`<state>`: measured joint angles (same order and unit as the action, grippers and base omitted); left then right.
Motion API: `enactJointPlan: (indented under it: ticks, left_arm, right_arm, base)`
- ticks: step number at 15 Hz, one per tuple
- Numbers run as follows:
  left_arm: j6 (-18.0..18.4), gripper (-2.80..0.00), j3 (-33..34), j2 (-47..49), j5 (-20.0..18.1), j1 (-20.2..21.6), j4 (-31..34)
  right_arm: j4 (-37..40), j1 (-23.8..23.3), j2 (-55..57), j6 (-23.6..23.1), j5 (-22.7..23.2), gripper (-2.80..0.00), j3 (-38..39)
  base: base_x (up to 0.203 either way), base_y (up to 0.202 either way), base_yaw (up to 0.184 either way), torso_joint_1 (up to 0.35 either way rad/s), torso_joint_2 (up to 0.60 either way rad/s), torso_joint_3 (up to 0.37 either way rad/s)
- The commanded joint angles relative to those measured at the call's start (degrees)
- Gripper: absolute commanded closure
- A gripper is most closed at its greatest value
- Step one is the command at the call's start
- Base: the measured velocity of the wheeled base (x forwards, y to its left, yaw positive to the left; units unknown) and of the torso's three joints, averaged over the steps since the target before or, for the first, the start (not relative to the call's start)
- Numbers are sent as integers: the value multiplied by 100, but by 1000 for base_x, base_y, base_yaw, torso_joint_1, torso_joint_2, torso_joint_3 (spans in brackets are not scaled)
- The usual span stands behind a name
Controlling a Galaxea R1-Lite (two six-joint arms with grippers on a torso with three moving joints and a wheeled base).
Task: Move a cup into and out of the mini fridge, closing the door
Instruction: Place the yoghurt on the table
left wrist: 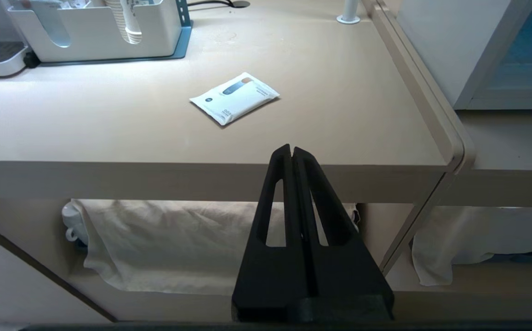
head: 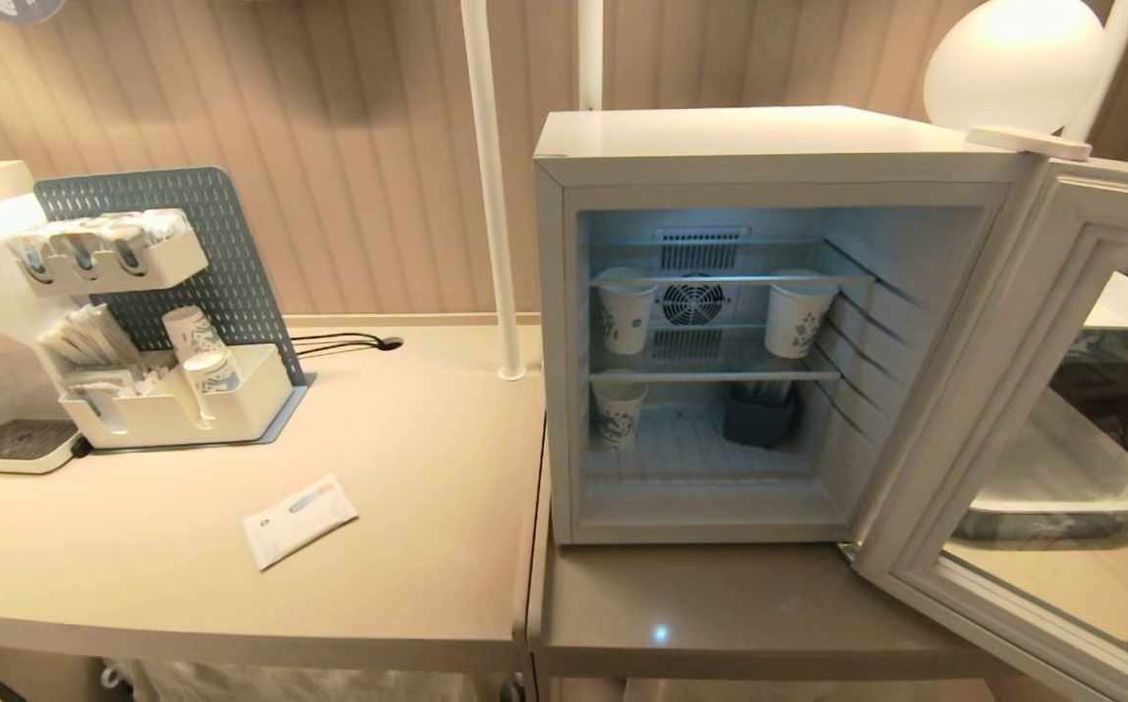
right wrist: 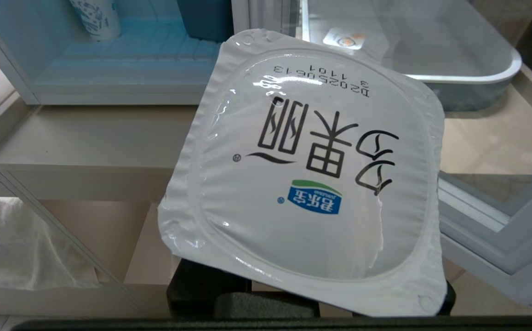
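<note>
From the head camera we see the mini fridge with its door swung wide, paper cups on its shelves (neither arm shows here). Left wrist: our left end effector is pressed shut, empty, facing the bench. Right wrist: our right end effector carries the cup, part-open around it, the fridge cavity just ahead of it.
</note>
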<state>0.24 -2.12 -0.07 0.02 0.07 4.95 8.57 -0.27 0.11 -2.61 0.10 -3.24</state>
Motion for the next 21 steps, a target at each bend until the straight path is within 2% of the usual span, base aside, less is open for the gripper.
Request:
enactJointPlan:
  ticks: [1,5,7,11,12,14,16,21]
  left_arm:
    - [2,0,1,7,6,1,-3]
    - [-17,0,10,7,6,1,-20]
    - [-33,0,10,7,6,1,-20]
    - [-33,0,10,7,6,1,-20]
    - [-24,0,10,7,6,1,-20]
    - [-16,0,10,7,6,1,-12]
    - [-33,0,10,7,6,1,-20]
    - [-42,0,10,7,6,1,-20]
  right_arm:
    - [4,0,7,-3,-1,0,-1]
    - [101,0,-9,-38,33,0,-21]
    - [55,6,12,-404,131,0,-35]
    - [18,0,-10,-331,122,0,-99]
    - [-9,0,44,-242,129,0,-381]
    - [37,0,442,-39,159,0,-1435]
    - [52,0,1382,7,332,0,-2210]
    - [69,17,4325,-48,1484,0,-4397]
  base:
    - [0,0,0,-2,4,-193]
    - [0,0,0,3,5,-111]
    - [0,0,0,0,0,0]
    - [0,0,0,0,0,0]
    - [0,0,0,0,0,0]
    - [0,0,0,0,0,0]
    - [0,0,0,0,0,0]
    - [0,0,0,0,0,0]
